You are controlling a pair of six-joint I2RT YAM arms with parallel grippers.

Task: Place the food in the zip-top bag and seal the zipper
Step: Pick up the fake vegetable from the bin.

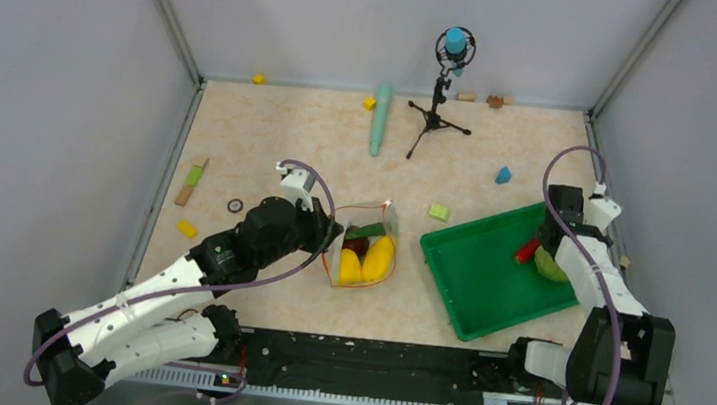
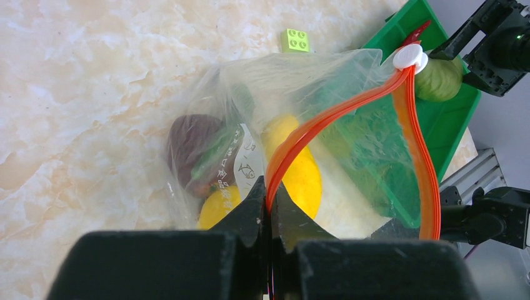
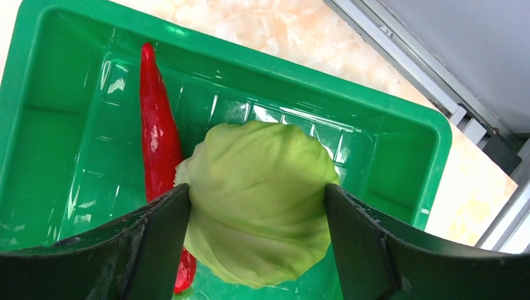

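The zip-top bag (image 1: 366,255) lies at mid-table with its mouth open. It holds two yellow pieces (image 1: 379,258), a dark red round piece (image 2: 190,140) and a green piece. My left gripper (image 2: 270,203) is shut on the orange-red zipper strip (image 2: 337,112); the white slider (image 2: 410,58) sits at the strip's far end. My right gripper (image 3: 257,199) is inside the green tray (image 3: 387,150), its fingers pressed on both sides of the green leafy ball (image 3: 259,194). The red chili (image 3: 159,144) lies beside the ball. No garlic bulb is in view.
The green tray (image 1: 477,275) stands right of the bag. A lime block (image 1: 439,211) lies between them. A teal stick (image 1: 380,119), a small black tripod (image 1: 438,100) and a blue block (image 1: 503,175) are farther back. Small blocks (image 1: 192,180) lie at the left.
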